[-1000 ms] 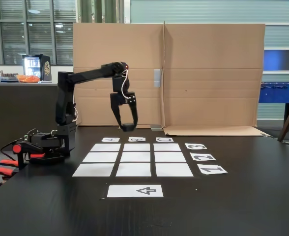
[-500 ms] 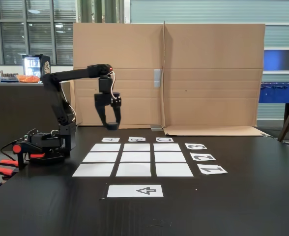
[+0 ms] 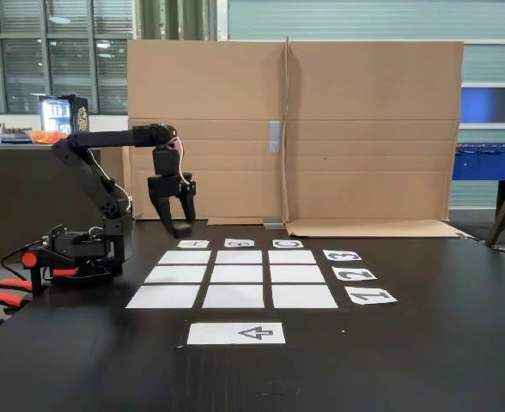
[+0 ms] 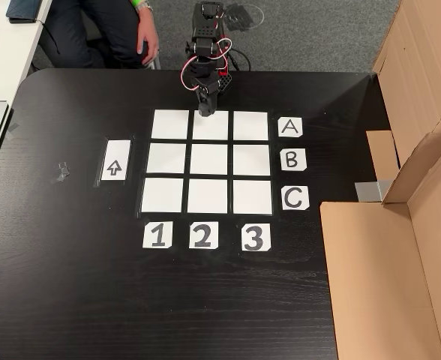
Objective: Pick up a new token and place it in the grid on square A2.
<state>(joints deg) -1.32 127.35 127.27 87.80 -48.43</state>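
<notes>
The gripper hangs clamped on the black token above square A2 of the grid, whose labels read A, B, C and 1, 2, 3

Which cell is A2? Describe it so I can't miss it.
In the other view, find the three-by-three grid of white paper rectangles on the black table. Square A2 is in the row beside label A, in the column above label 2: top row, middle cell.
</notes>
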